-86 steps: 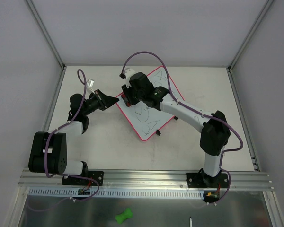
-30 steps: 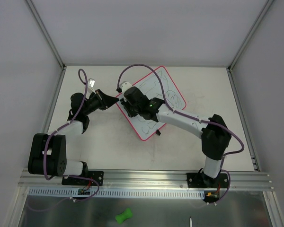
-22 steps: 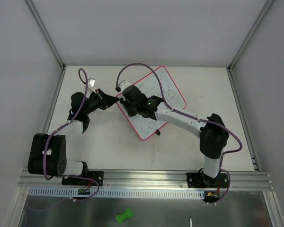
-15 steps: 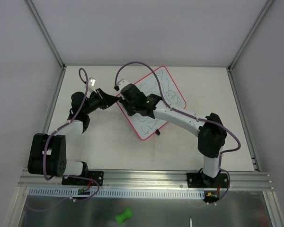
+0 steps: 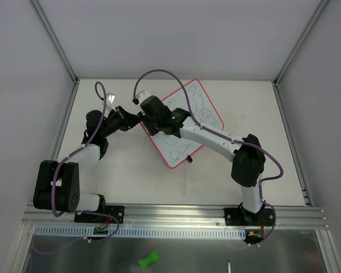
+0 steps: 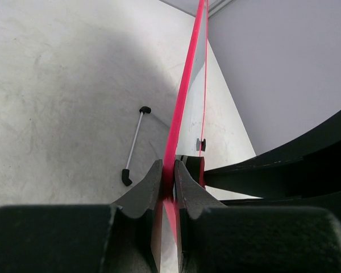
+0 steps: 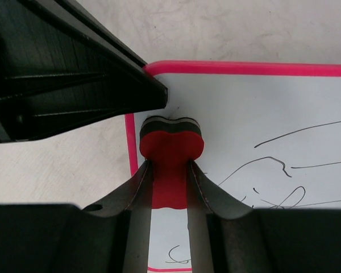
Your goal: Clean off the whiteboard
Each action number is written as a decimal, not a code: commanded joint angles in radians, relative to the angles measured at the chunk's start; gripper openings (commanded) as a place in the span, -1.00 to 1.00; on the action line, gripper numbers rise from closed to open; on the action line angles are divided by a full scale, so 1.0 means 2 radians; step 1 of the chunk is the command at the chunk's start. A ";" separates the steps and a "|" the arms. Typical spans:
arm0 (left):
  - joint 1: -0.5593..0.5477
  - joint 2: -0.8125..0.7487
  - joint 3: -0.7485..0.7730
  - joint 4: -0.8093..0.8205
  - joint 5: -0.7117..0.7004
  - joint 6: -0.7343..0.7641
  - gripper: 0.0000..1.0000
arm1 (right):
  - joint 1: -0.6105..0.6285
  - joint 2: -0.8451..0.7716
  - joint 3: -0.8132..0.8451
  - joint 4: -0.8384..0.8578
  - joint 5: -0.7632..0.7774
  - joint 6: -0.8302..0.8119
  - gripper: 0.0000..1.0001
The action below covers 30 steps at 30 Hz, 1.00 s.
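Observation:
The whiteboard (image 5: 179, 149) is turned like a diamond, its left corner held up above the table, pink-framed, with thin pen scribbles (image 7: 273, 165) on it. My left gripper (image 5: 137, 120) is shut on the board's left corner, its jaws pinching the pink frame (image 6: 169, 182). My right gripper (image 7: 169, 165) is shut on a red bone-shaped eraser (image 7: 170, 145), whose dark felt end presses on the board close to that corner, right beside the left gripper's black body (image 7: 74, 74). In the top view the right gripper (image 5: 150, 114) hides the eraser.
A thin white rod with black ends (image 6: 133, 145) lies on the table by the board's edge. A black clip (image 5: 190, 161) sits at the board's near edge. A green bone-shaped piece (image 5: 149, 260) lies below the front rail. Grey walls enclose the table.
My right gripper has slid the eraser up and left across the board, toward the corner held by the left gripper. The left arm and the board have not moved.

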 commanded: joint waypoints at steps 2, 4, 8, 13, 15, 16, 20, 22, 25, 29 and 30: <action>-0.029 -0.016 0.016 0.018 0.043 0.013 -1.00 | -0.013 0.034 0.037 0.009 0.006 0.000 -0.99; -0.029 -0.016 0.016 0.017 0.043 0.015 -1.00 | -0.020 0.039 0.045 -0.001 0.015 0.000 -1.00; -0.029 -0.015 0.017 0.016 0.043 0.016 -1.00 | -0.037 0.039 0.051 -0.007 0.019 0.008 -1.00; -0.030 -0.016 0.018 0.014 0.042 0.018 -1.00 | -0.069 0.035 0.050 -0.009 0.007 0.015 -0.99; -0.031 -0.016 0.018 0.014 0.042 0.018 -1.00 | -0.078 0.034 0.050 -0.009 0.009 0.012 -0.99; -0.031 -0.017 0.018 0.014 0.041 0.019 -1.00 | -0.080 0.034 0.049 -0.009 0.010 0.012 -0.99; -0.031 -0.018 0.018 0.013 0.040 0.020 -1.00 | -0.088 0.034 0.045 -0.009 0.007 0.011 -1.00; -0.032 -0.017 0.017 0.013 0.039 0.021 -1.00 | -0.086 0.033 0.042 -0.007 -0.007 0.007 -0.99; -0.032 -0.017 0.018 0.012 0.038 0.021 -1.00 | -0.073 0.024 0.026 0.004 -0.001 -0.001 -0.99; -0.032 -0.017 0.018 0.010 0.038 0.022 -1.00 | -0.050 -0.003 -0.024 0.038 0.000 -0.014 -1.00; -0.032 -0.018 0.018 0.009 0.038 0.022 -1.00 | -0.040 -0.010 -0.040 0.063 -0.002 -0.017 -0.99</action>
